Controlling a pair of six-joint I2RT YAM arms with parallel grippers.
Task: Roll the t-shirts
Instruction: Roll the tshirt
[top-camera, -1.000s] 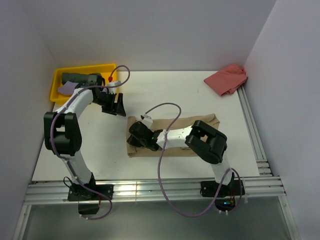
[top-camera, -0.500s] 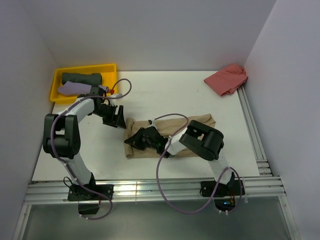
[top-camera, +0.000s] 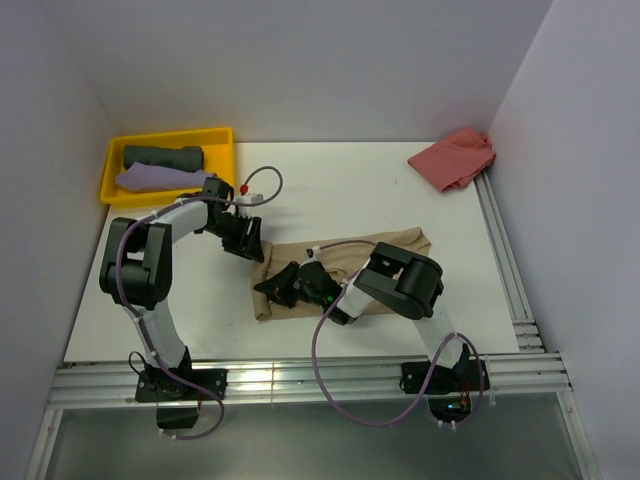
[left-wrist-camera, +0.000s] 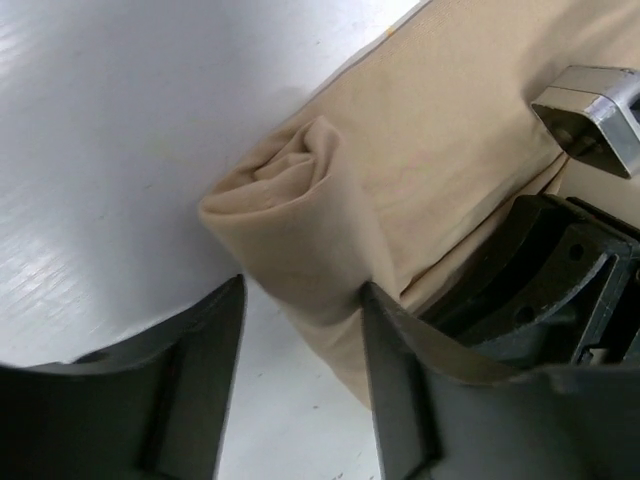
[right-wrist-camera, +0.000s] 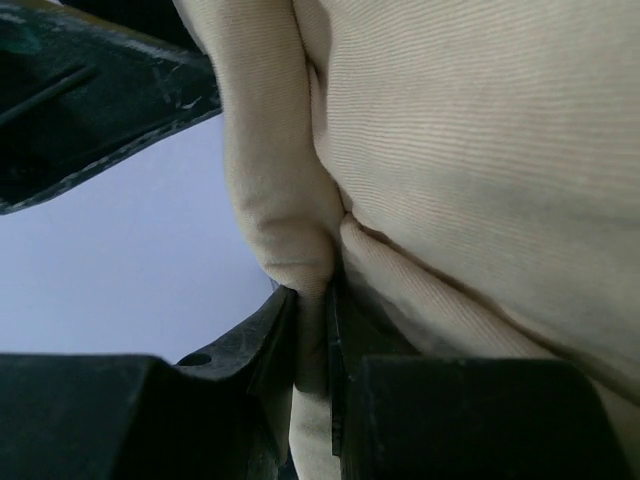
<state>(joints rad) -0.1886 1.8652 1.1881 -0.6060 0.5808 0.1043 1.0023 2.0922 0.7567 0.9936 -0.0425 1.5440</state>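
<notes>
The tan-beige t-shirt (top-camera: 380, 250) lies folded into a long strip across the middle of the table, its left end turned up into a small roll (left-wrist-camera: 300, 225). My right gripper (top-camera: 282, 284) is shut on a fold of that left end (right-wrist-camera: 290, 240). My left gripper (top-camera: 250, 243) is open at the strip's far left corner, its fingers (left-wrist-camera: 395, 360) straddling the rolled end. A salmon-pink t-shirt (top-camera: 455, 157) lies crumpled at the back right. A rolled dark green t-shirt (top-camera: 162, 156) and a lavender one (top-camera: 155, 178) sit in the yellow tray (top-camera: 220, 137).
The yellow tray stands at the back left corner. White walls enclose the table on three sides. A metal rail (top-camera: 505, 262) runs along the right edge and another along the front edge (top-camera: 300, 380). Purple cables loop over both arms.
My left gripper has moved right and toward me, from beside the tray to the shirt's left end. My right gripper has turned, still shut on the shirt's left end.
</notes>
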